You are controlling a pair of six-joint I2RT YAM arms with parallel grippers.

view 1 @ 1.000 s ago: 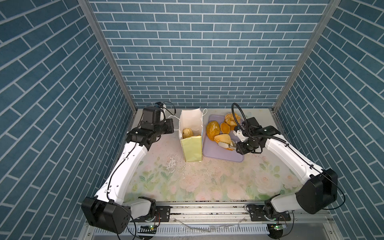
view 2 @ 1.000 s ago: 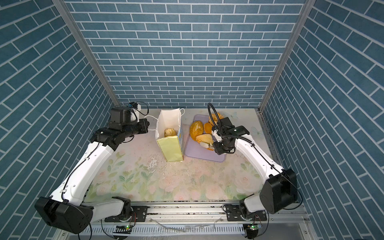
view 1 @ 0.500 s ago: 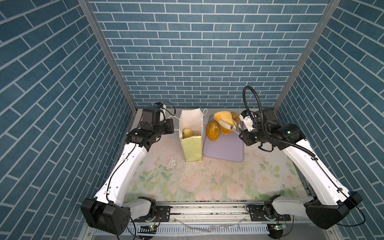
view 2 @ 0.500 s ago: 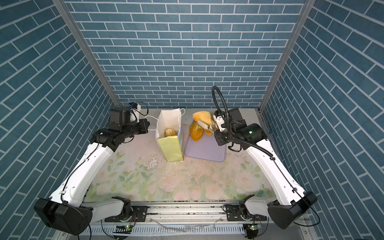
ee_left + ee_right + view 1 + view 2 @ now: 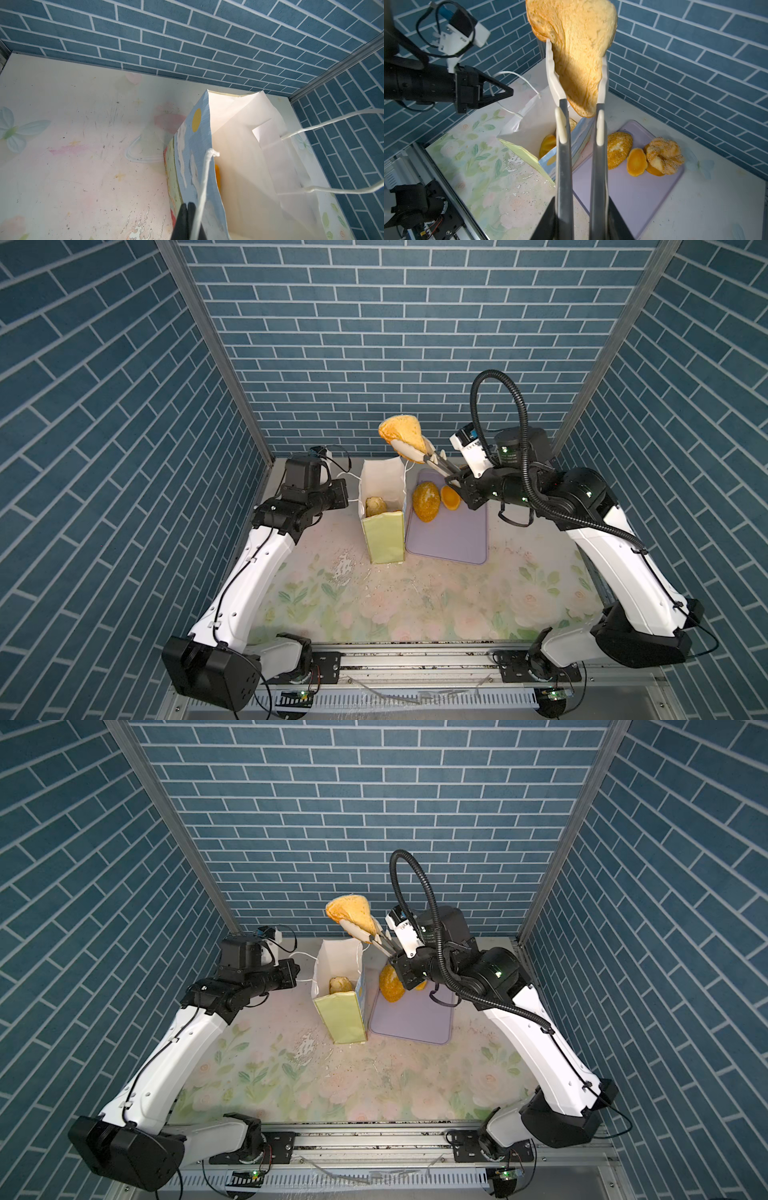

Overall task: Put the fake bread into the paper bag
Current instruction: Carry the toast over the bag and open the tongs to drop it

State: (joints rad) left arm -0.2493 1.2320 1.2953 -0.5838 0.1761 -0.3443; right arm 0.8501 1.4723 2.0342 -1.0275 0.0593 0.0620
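The paper bag (image 5: 384, 537) (image 5: 338, 1019) stands open left of the tray, with a pale bun (image 5: 375, 506) inside. My left gripper (image 5: 343, 494) (image 5: 187, 207) is shut on the bag's white cord handle (image 5: 204, 180). My right gripper (image 5: 457, 481) (image 5: 580, 207) is shut on metal tongs (image 5: 562, 145). Their white tips clamp a golden triangular turnover (image 5: 402, 432) (image 5: 350, 915) (image 5: 577, 52), high above the bag's far rim. A seeded loaf (image 5: 426, 502) (image 5: 618, 149), an orange bun (image 5: 636, 162) and a twisted ring (image 5: 664, 158) lie on the tray.
The flat lavender tray (image 5: 453, 539) (image 5: 633, 197) lies right of the bag on the floral tabletop. Blue brick walls close in the back and both sides. The right arm's black cable hose (image 5: 498, 377) arches above its wrist.
The right arm lifted the turnover in the tongs off the tray, up and leftward to above the bag's far rim. The left arm and the bag stayed put.
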